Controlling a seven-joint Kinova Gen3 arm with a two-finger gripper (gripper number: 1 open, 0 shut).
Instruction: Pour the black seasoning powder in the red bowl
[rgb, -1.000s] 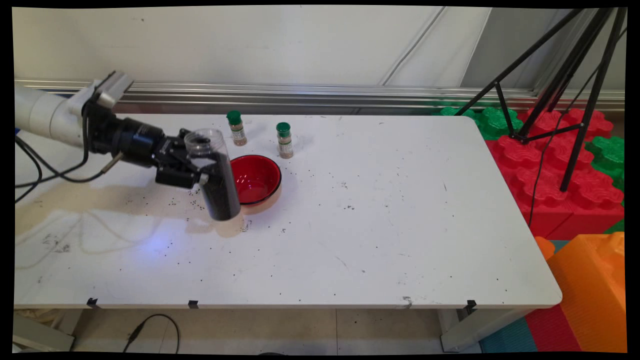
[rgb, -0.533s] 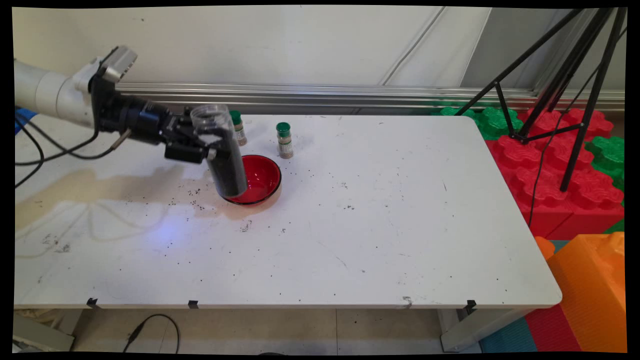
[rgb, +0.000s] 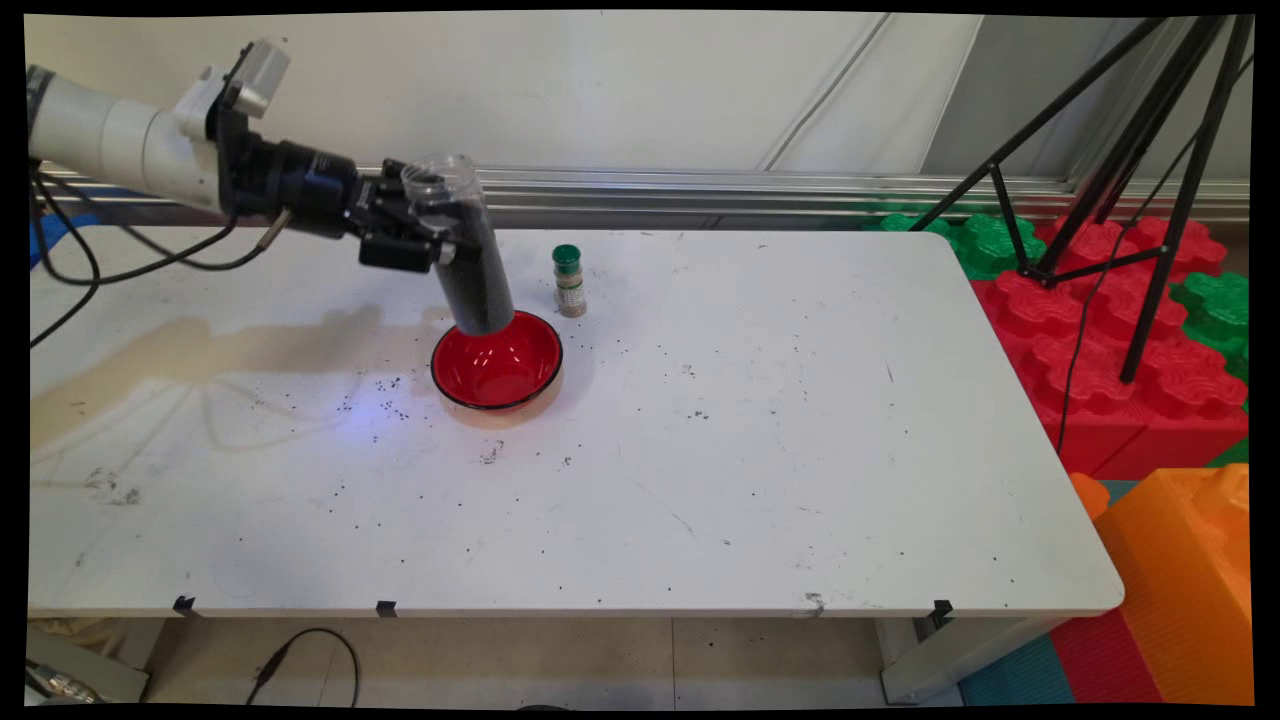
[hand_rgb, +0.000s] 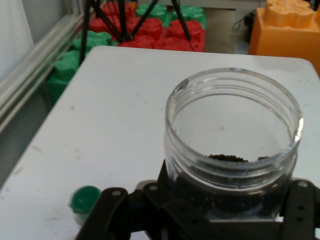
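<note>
Pinching a clear jar (rgb: 465, 248) of dark grains near its open mouth, the end effector (rgb: 425, 243) holds it tilted above the surface (rgb: 760, 440). Just below the jar's base sits a red bowl (rgb: 497, 361); beyond it, a green-capped bottle (rgb: 568, 281) stands upright.
</note>
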